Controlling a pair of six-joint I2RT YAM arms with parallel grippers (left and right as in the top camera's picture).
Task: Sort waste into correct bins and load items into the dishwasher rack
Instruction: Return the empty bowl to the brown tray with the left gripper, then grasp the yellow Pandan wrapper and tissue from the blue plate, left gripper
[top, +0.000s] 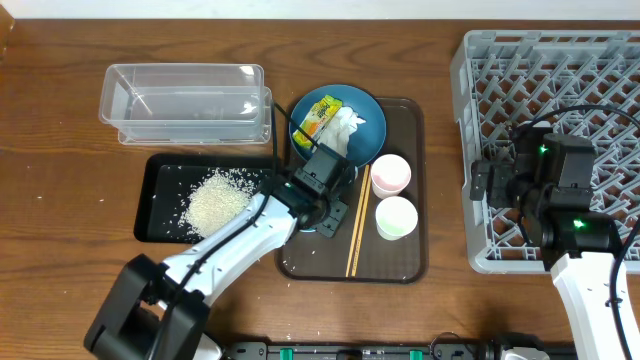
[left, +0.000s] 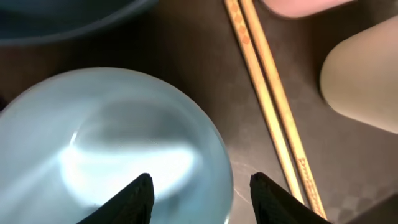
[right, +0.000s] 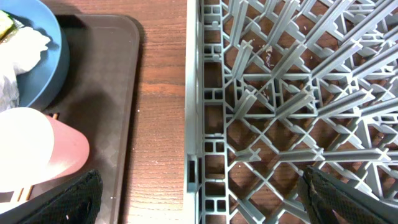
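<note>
My left gripper (top: 326, 203) (left: 205, 196) is open and straddles the right rim of the pale blue-white bowl (left: 124, 149), one finger inside and one outside; the bowl sits on the brown tray. The blue plate (top: 335, 125) holds the yellow-green wrapper (top: 320, 115) and the white tissue (top: 350, 130). The pinkish cup (top: 390, 175), the whitish cup (top: 396, 217) and the chopsticks (top: 357, 235) (left: 273, 106) lie on the tray. The rice heap (top: 215, 200) is in the black tray (top: 160, 215). My right gripper (top: 500, 182) (right: 199, 199) is open and empty over the left wall of the grey rack (top: 560, 110) (right: 280, 93).
The clear tub (top: 185, 100) stands behind the black tray and looks empty. The brown serving tray (top: 405, 130) (right: 106, 93) lies between the bins and the rack, a strip of bare wood apart from the rack. A few rice grains lie on the table left of the black tray.
</note>
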